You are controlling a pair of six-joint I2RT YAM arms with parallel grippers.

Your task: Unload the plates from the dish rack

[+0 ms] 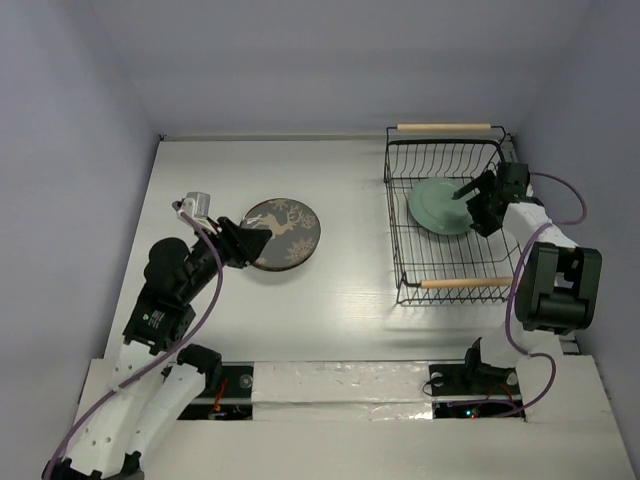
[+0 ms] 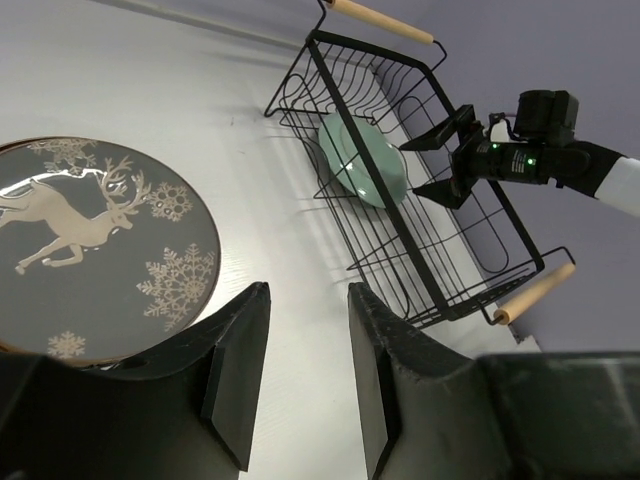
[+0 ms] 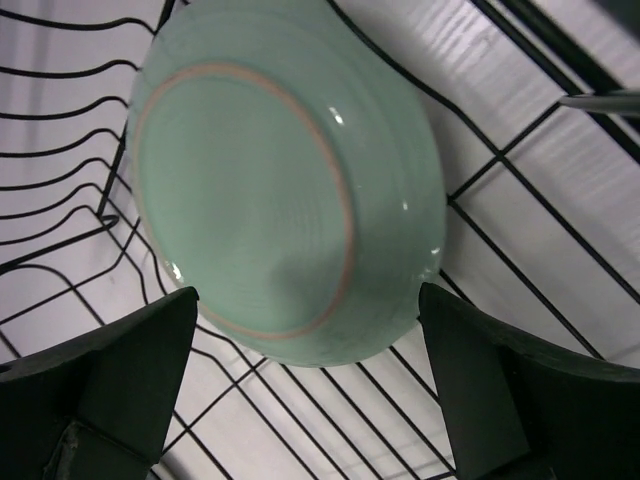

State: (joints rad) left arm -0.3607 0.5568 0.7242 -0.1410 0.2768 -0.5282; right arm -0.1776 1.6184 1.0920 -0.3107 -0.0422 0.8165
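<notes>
- White table [image 1: 340, 180] carries everything.
- Black wire dish rack [image 1: 465, 283] with wooden handles sits at the table's far right.
- Brown reindeer-and-snowflake plate [image 1: 285, 232] lies flat on the table, left of the rack.
- Mint green plate [image 1: 438, 208] sits tilted inside the rack.
- Right hand [image 3: 307, 300], released with fingers spread wide, hovers at the mint plate.
- Left hand [image 2: 308, 300], released and empty, is just beside the brown plate.

White table [image 1: 340, 285]: brown plate [image 1: 290, 230], dish rack [image 1: 452, 283]

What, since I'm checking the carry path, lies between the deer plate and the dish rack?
Nothing: in the top view, only bare white table separates the deer plate from the dish rack.
</notes>
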